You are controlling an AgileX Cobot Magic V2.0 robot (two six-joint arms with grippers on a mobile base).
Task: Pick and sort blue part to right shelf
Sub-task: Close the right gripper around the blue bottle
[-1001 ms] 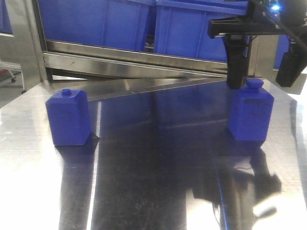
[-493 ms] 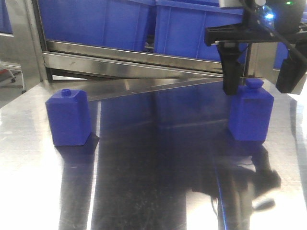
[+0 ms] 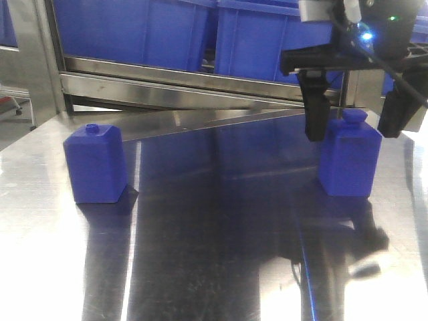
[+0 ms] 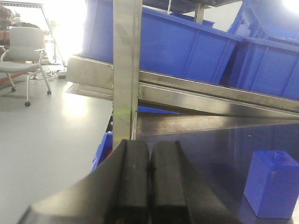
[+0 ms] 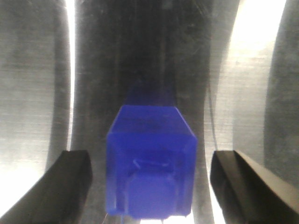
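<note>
Two blue bottle-shaped parts stand upright on the steel table. One is at the left, and it also shows in the left wrist view. The other is at the right, under my right gripper. The right gripper is open, with one finger on each side of that part's top and a gap on both sides. The right wrist view looks straight down on this part between the two fingers. My left gripper is shut and empty, off the table's left end near a steel post.
Blue bins sit on a slanted steel shelf rail behind the table. A steel upright stands just ahead of the left gripper. An office chair stands on the floor at far left.
My right gripper has come down and shifted slightly left, so its fingers now straddle the top of the right blue part. Both blue parts have stayed put.
</note>
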